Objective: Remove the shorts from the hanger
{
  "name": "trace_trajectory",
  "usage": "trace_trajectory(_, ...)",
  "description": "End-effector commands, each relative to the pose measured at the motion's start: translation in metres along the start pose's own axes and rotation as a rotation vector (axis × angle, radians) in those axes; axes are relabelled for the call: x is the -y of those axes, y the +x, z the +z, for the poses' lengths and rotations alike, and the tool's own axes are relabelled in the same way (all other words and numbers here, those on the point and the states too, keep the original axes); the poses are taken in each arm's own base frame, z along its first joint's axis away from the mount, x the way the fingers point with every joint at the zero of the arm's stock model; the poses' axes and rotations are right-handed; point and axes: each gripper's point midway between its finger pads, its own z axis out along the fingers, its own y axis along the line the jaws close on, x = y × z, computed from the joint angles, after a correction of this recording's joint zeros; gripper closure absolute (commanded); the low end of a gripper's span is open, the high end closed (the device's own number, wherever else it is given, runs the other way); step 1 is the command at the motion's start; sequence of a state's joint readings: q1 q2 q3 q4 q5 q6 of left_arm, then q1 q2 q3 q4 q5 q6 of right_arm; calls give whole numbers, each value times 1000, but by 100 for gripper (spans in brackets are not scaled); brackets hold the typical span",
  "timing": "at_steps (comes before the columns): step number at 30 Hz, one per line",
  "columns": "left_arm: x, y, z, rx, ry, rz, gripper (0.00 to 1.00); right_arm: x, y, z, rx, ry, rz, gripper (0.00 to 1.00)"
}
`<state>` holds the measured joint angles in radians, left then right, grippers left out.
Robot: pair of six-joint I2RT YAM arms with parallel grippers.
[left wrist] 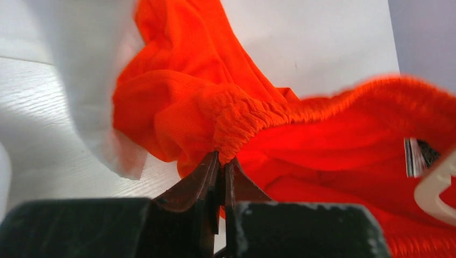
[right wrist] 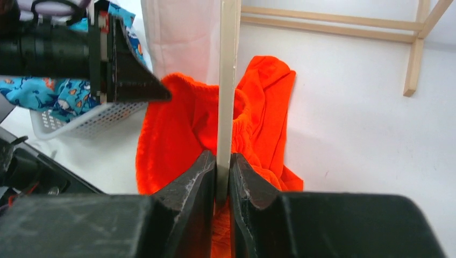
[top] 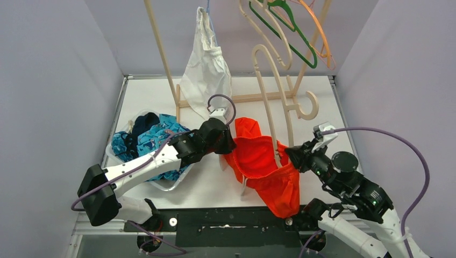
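The bright orange shorts (top: pixel 263 169) hang on a cream hanger (top: pixel 273 107) low over the white table. My left gripper (top: pixel 228 146) is shut on the elastic waistband at the shorts' left side; in the left wrist view the gripper (left wrist: pixel 223 158) pinches the bunched orange waistband (left wrist: pixel 242 121). My right gripper (top: pixel 289 153) is shut on the hanger's cream bar; in the right wrist view the gripper (right wrist: pixel 223 158) clamps that bar (right wrist: pixel 227 80), with the orange shorts (right wrist: pixel 172 134) draped round it. A piece of the hanger (left wrist: pixel 436 188) shows inside the shorts.
A white basket (top: pixel 164 185) at the left holds teal shark-print shorts (top: pixel 161 137) and navy shorts (top: pixel 142 123). A white garment (top: pixel 207 67) hangs from a wooden rack (top: pixel 242 99) at the back. A green hanger (top: pixel 287 29) and an orange hanger (top: pixel 321 32) hang above.
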<state>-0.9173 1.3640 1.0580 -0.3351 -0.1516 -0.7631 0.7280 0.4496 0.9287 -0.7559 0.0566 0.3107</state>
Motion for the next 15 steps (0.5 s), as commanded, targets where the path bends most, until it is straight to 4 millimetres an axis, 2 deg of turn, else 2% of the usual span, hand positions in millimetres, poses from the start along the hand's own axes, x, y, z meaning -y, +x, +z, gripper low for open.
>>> trace_trajectory(1,47,-8,-13,58,137,99,100,-7,-60,25,206,16,30,100)
trace_trajectory(3,57,3,-11,32,158,134,100,-9,-64,35,216,21,34,100)
trace_trajectory(5,58,17,-6,-10,146,168,100,-13,-71,43,233,12,37,100)
trace_trajectory(9,42,38,-3,-53,59,202,100,-17,-78,57,252,7,35,100)
trace_trajectory(13,31,42,-8,-33,48,172,100,-17,-80,68,241,23,19,100)
trace_trajectory(15,15,44,-10,-29,-11,159,100,-22,-82,71,252,-4,29,100)
